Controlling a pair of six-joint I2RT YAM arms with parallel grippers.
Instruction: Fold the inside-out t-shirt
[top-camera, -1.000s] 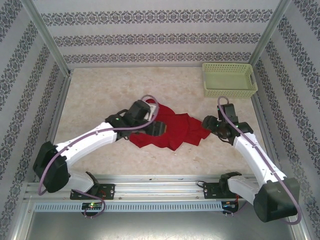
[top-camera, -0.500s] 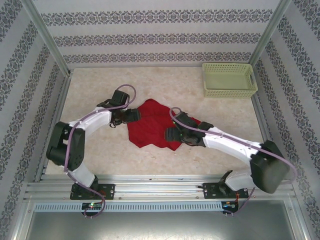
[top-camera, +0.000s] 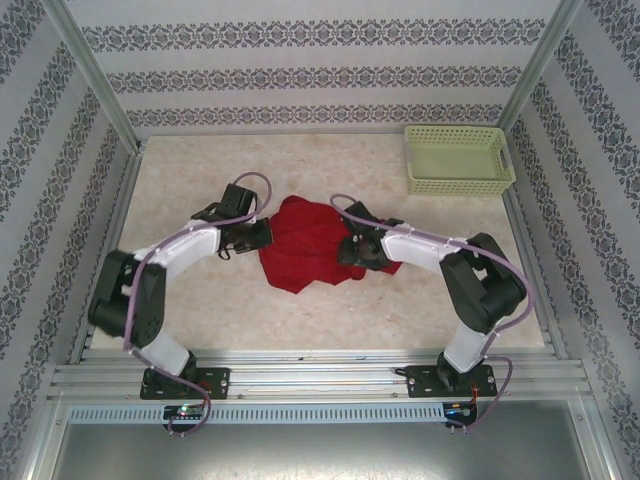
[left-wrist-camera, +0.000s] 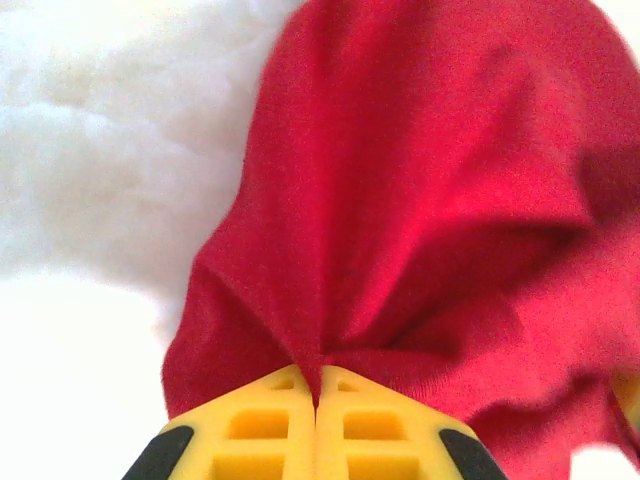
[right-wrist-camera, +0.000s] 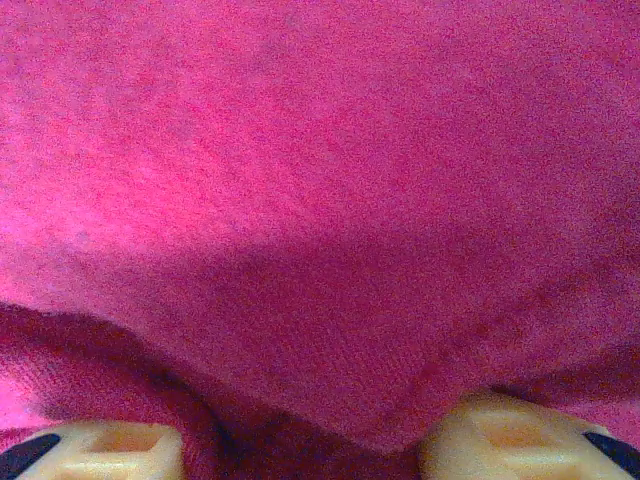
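Note:
The inside-out t-shirt (top-camera: 300, 245) lies bunched in a red heap at the middle of the table. My left gripper (top-camera: 262, 235) is at its left edge. In the left wrist view the yellow fingers (left-wrist-camera: 250, 425) are pressed together, pinching a ridge of red cloth (left-wrist-camera: 420, 200) at the left gripper's tip (left-wrist-camera: 318, 385). My right gripper (top-camera: 352, 250) rests on the shirt's right part. In the right wrist view its two pale fingers (right-wrist-camera: 510, 440) stand apart, with a folded corner of the shirt (right-wrist-camera: 320, 200) lying between them at the right gripper's tip (right-wrist-camera: 305, 445). No neck trim or sleeves can be made out.
A pale green lattice basket (top-camera: 458, 158) stands at the back right corner. The marbled table top (top-camera: 200, 170) is fenced by patterned walls on three sides and a metal rail at the near edge. Both arms reach inward over the table's middle.
The left gripper moved off the shirt to its left edge and shut on the cloth. The right arm swung in from the right onto the shirt, its jaws narrowing. The shirt is more bunched.

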